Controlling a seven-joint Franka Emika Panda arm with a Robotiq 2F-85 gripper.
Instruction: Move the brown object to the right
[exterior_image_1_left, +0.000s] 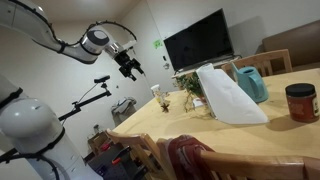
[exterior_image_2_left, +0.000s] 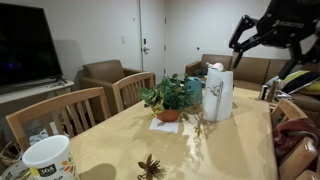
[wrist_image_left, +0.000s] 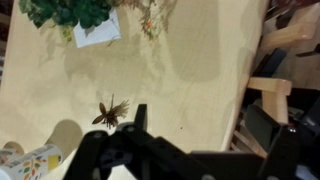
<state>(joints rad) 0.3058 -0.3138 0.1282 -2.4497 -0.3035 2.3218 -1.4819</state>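
Observation:
The brown object (wrist_image_left: 110, 112) is a small dark-brown spiky thing lying on the tan table (wrist_image_left: 190, 70). It also shows in both exterior views (exterior_image_2_left: 150, 165) (exterior_image_1_left: 165, 103), near the table's end. My gripper (wrist_image_left: 215, 135) hangs high above the table, open and empty. In the wrist view the brown object lies just left of the gripper's left finger. The gripper shows in both exterior views (exterior_image_1_left: 130, 66) (exterior_image_2_left: 250, 35), well clear of everything on the table.
A potted plant (exterior_image_2_left: 168, 97) on a paper sheet stands mid-table. A printed cup (exterior_image_2_left: 48, 158) sits near the brown object. Further along are a white carton (exterior_image_2_left: 218, 92), a teal jug (exterior_image_1_left: 252, 83) and a red-brown jar (exterior_image_1_left: 300, 101). Wooden chairs (exterior_image_2_left: 60, 115) line the table edges.

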